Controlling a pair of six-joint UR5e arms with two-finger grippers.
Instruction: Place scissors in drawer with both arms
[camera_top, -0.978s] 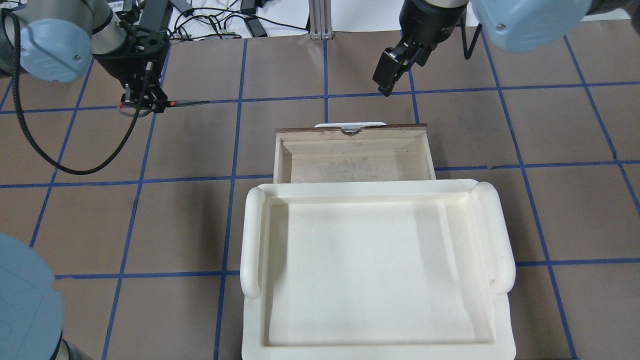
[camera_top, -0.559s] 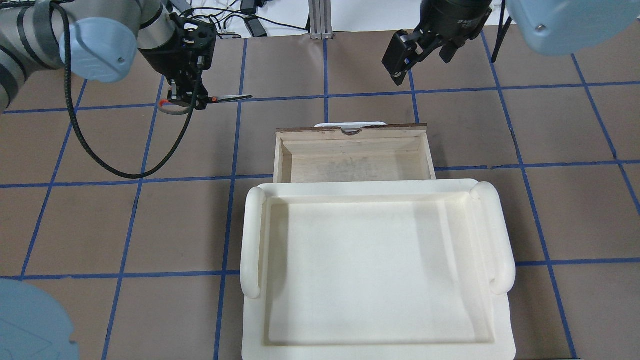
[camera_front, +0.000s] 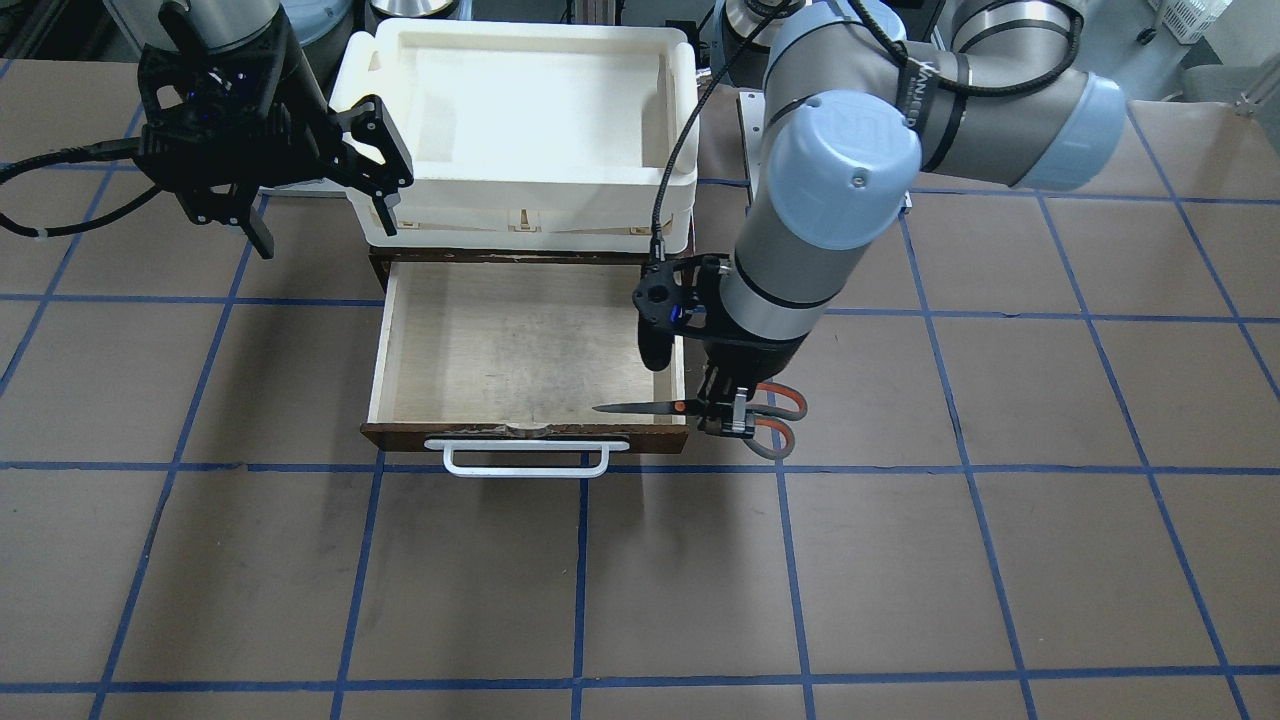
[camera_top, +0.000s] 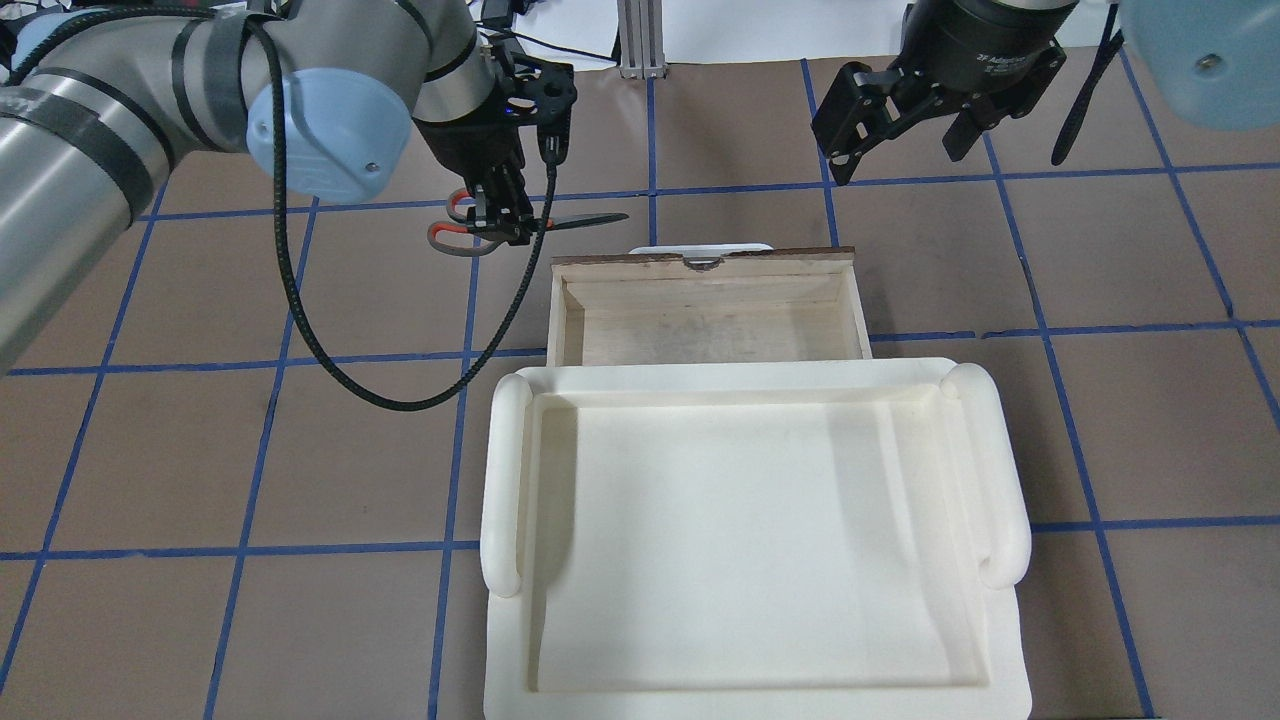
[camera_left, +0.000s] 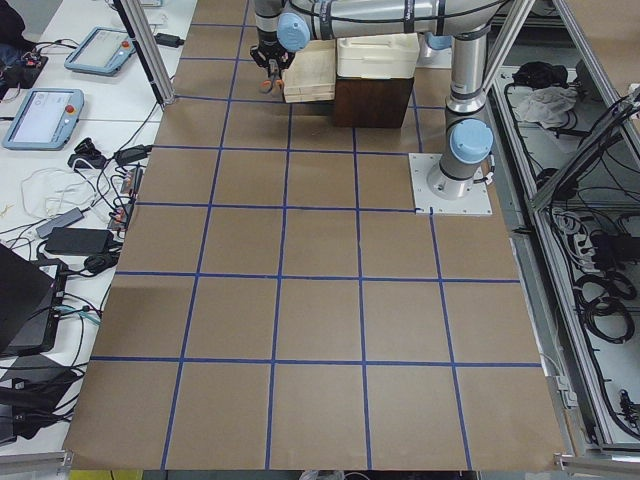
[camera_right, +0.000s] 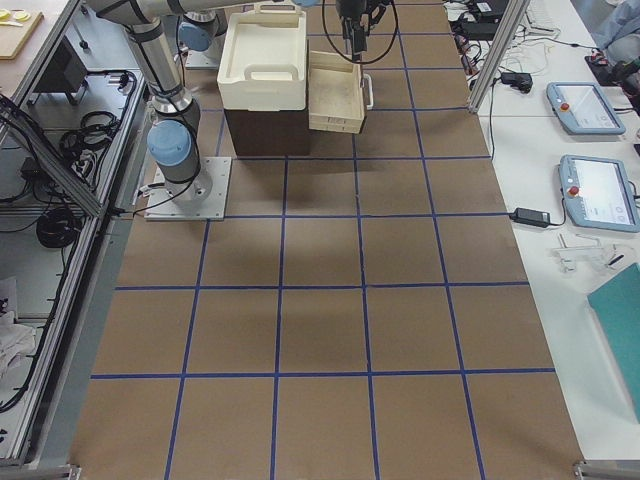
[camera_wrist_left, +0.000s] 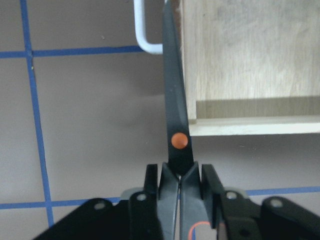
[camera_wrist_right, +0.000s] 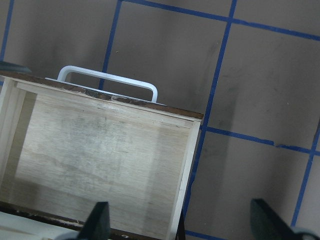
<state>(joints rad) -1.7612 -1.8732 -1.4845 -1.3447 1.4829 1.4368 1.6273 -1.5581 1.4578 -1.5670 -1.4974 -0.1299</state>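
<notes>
**Operator:** Where are my scissors?

**Spotter:** Your left gripper (camera_top: 505, 222) is clamped on the scissors (camera_top: 585, 219) just behind the orange pivot. In your overhead view they hang above the counter (camera_top: 200, 450) at ten o'clock of the open drawer (camera_top: 700, 335), blades pointing to three o'clock. The tip seems to reach the drawer's front corner by the white handle (camera_front: 527, 458), though the angles leave that unsure.

**Operator:** And the other arm?

**Spotter:** Your right gripper (camera_top: 897, 160) hangs at the drawer's one o'clock, jaws spread wide, holding nothing.

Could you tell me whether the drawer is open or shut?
Open: the drawer is pulled out beneath the cream tray, its plywood floor exposed.
</notes>
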